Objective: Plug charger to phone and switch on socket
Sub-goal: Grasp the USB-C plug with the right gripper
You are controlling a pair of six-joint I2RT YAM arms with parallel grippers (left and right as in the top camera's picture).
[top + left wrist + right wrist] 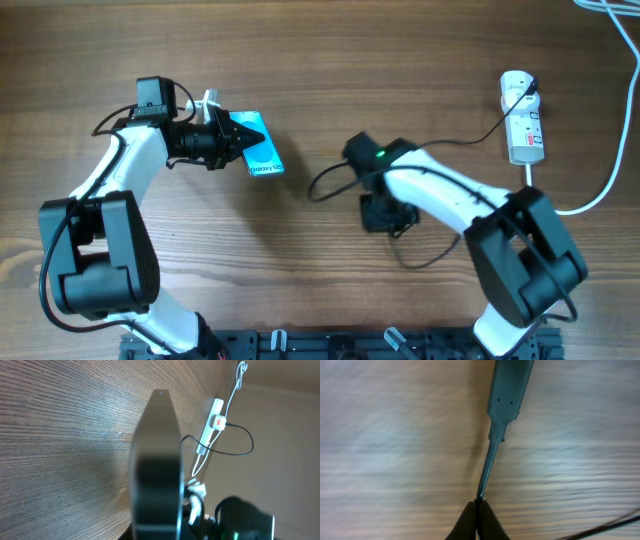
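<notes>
Close under my right wrist camera, the right gripper [478, 515] is pinched closed on the charger [496, 430]. Its connector juts ahead of the fingertips, and the arm is reaching down mid-table. Further off, the left gripper [240, 140], rolled sideways, clamps the phone [265, 155] edge-on. Plugging isn't done, and the socket [522, 118], well beyond both, I judge not yet switched on.

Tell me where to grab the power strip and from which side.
The middle of the power strip, pinched across its narrow width from above: it lies flat, and a plug and the white lead crowd its two ends.
</notes>
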